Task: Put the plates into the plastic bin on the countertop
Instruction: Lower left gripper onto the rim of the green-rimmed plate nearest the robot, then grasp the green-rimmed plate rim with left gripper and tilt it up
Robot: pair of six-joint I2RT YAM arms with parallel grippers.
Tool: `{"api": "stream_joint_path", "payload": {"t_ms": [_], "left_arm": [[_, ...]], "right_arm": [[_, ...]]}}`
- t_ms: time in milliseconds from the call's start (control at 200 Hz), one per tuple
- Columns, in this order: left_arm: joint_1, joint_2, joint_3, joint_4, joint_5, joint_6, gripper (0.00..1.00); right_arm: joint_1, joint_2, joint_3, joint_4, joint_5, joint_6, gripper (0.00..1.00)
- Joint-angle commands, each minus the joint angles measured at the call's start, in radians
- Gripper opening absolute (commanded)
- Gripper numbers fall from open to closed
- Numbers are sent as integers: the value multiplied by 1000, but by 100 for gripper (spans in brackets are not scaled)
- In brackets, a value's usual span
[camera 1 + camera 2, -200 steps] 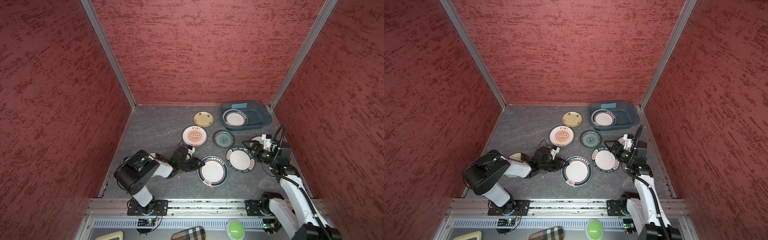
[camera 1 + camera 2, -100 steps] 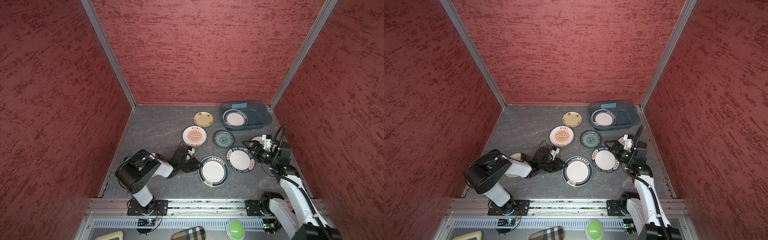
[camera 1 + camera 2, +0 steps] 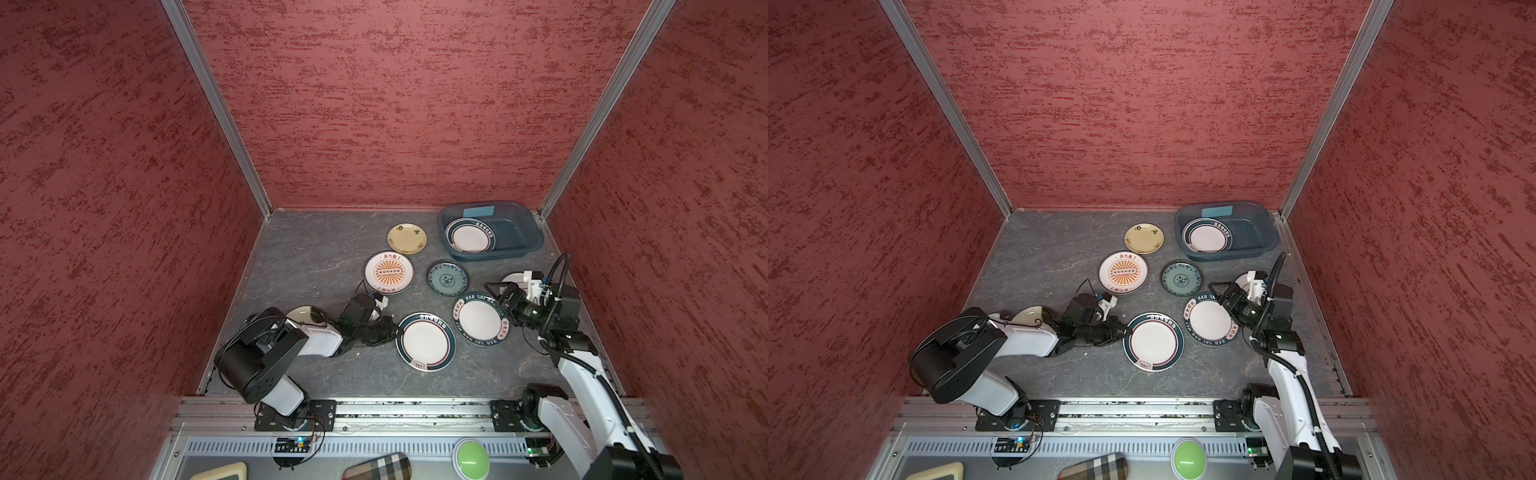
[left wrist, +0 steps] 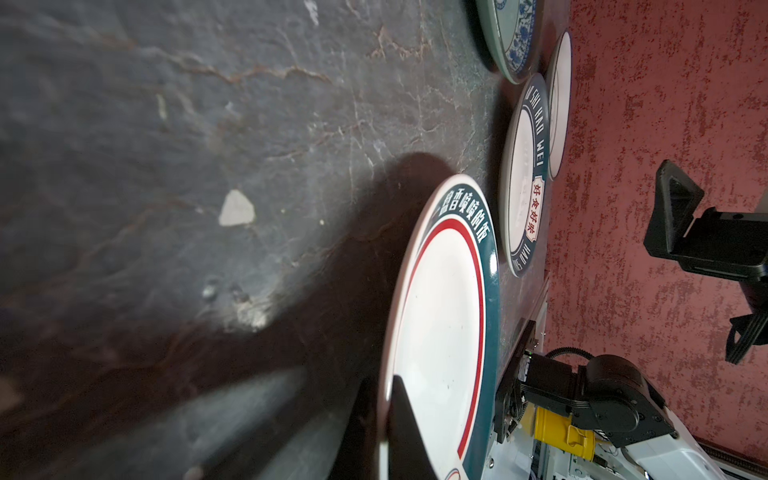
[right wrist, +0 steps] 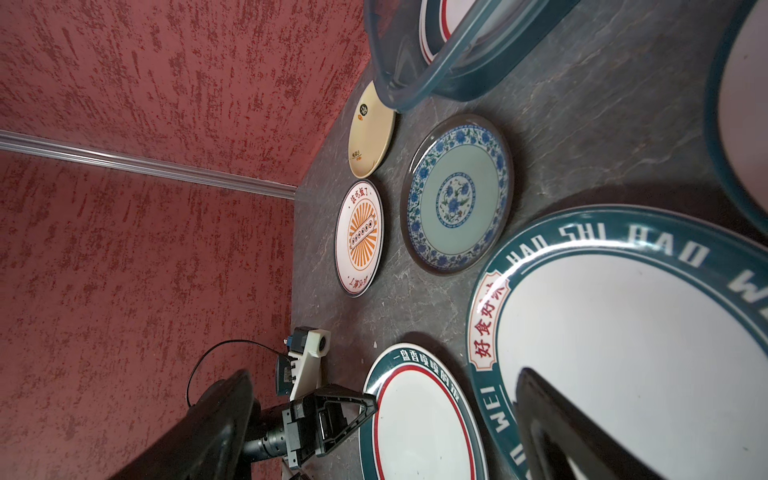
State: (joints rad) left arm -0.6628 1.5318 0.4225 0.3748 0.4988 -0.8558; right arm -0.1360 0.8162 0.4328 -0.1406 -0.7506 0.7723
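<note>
Now the left gripper (image 3: pixel 388 330) has drawn its jaws together on the near rim of the red-ringed plate (image 3: pixel 426 341), where a second ago they stood partly open at that edge. The left wrist view shows one finger on either side of the rim. The plate still lies on the counter (image 3: pixel 316 257), well apart from the plastic bin (image 3: pixel 538 235) in the far right corner, so the grip looks made and the lift is what remains. The right gripper (image 3: pixel 496 297) has not moved: its jaws hang wide open over the lettered plate (image 3: pixel 478 322), holding nothing. A matching plate (image 3: pixel 469 237) already lies in the bin, and the others out on the counter are, I judge, still to go.
</note>
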Motion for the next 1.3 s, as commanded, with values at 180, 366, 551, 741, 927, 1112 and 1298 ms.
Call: {"api": "stream_joint_path", "payload": {"t_ms": [180,366,551,741,927,1112,1298], "left_arm": [[56,-165,25,-173,-27,40,0],[98,-322,86,-342,-76,92,0],[179,-431,163,-478,-106,136,0],[264,-443,233,-506,-94,139,0],[289,-356,318,-456,-32,111,0],[289,-247,409,-420,3,116,0],[265,-162,454,-364,40,90,0]], "right_arm": [[-4,19,-30,111,-57,24,99],[-5,12,-13,73,-28,-8,99],[-3,28,-9,99,-27,17,99],[21,61,4,174,-29,72,97],[100,101,53,196,17,89,90],[210,157,66,291,122,120,79],[322,276,102,394,163,147,72]]}}
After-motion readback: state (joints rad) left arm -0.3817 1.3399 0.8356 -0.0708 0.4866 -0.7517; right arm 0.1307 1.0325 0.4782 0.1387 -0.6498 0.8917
